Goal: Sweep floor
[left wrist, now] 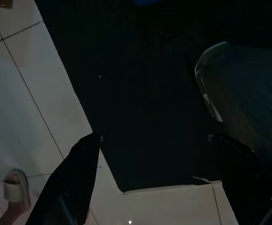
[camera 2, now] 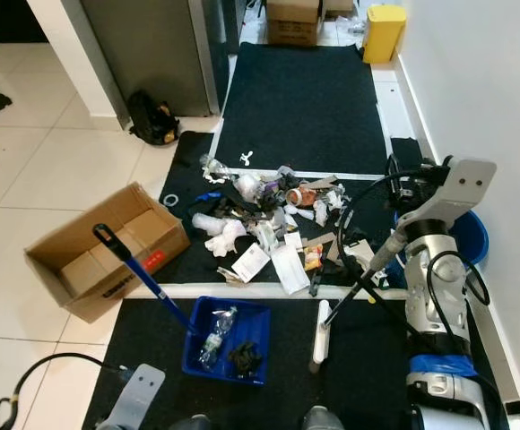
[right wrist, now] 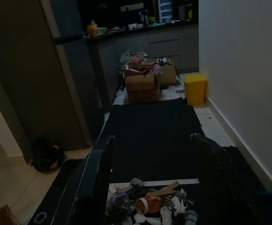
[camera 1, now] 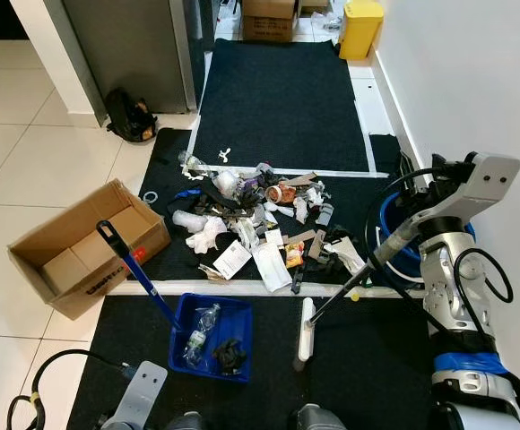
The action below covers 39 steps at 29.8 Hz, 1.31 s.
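I am in the middle of sweeping. A big pile of mixed rubbish (camera 1: 260,224) lies on the black floor mat (camera 1: 278,98), just past my long broom with a white head (camera 1: 307,333). My right gripper (right wrist: 150,187) has its two black fingers spread, yet the broom handle runs up to that arm, so I cannot tell how it is held. My left gripper (left wrist: 154,154) hangs spread and empty. Next I think I must pull the rubbish toward the blue plastic dustpan (camera 1: 211,336)
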Motion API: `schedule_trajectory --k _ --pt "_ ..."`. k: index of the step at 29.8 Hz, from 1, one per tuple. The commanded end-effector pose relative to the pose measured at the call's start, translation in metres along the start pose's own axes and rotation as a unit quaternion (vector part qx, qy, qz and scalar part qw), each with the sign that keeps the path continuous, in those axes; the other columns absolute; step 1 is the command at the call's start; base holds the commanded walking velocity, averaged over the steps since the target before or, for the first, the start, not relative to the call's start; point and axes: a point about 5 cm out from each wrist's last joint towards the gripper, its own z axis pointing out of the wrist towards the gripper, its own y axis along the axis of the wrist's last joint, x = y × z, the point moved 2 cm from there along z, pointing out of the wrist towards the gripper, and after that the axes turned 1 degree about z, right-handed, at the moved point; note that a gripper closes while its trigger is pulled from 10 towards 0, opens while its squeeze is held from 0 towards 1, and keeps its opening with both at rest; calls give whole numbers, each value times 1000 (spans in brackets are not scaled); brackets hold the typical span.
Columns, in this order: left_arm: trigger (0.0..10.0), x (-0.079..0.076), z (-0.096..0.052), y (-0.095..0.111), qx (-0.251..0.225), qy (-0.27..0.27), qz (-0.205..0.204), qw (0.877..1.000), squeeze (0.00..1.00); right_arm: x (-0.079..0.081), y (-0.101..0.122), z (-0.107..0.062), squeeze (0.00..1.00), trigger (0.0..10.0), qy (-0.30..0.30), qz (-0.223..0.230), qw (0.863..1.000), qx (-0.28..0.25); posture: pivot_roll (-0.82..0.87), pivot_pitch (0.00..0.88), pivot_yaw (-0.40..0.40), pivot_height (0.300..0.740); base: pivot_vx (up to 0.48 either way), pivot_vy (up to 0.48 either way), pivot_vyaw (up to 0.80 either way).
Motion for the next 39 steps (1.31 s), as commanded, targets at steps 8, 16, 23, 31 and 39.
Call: schedule_trajectory --k 8,16,23,31,39 --pt "10000 -10 0 -10 17 -14 -3 1000 0 -26 -4 -9 0 10000 -70 -14 997 2 23 118 29 740 0 0 0" --pt "10000 -8 0 -10 17 -13 -2 1000 0 -60 16 -11 0 10000 -143 -46 988 -29 21 114 31 740 0 0 0" --pt "10000 -9 0 -8 14 -13 -1 1000 0 -86 -6 -25 0 10000 -185 -64 980 35 17 109 30 740 0 0 0" --pt "10000 -9 0 -3 10 -10 -4 1000 0 -57 -110 -76 0 10000 -89 -56 956 275 13 102 22 740 0 0 0" --pt "10000 -1 0 -3 9 4 -15 1000 0 -46 -170 -144 0 10000 -94 -36 901 423 23 87 10 740 0 0 0"
